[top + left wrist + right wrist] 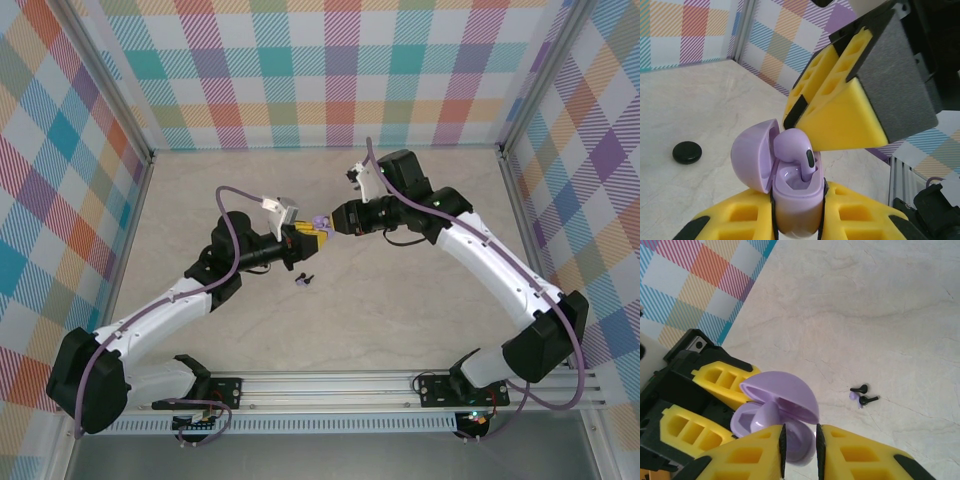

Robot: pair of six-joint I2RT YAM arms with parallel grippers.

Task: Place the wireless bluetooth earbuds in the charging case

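My left gripper (797,212) is shut on the lavender charging case (797,200), held upright above the table with its lid (752,155) swung open. A lavender earbud (792,145) stands with its stem down in one of the case's wells. Its rounded head (800,442) sits just beside the pads of my right gripper (800,450), which is part open. From above, both grippers meet at the case (318,221) over the middle of the table. Two black earbuds (865,395) and another lavender earbud (854,396) lie together on the table (303,279).
A round black disc (687,152) lies on the marble tabletop to the left of the case. Checked walls with aluminium posts (150,155) close in the table on three sides. The arms' base rail (330,385) runs along the near edge.
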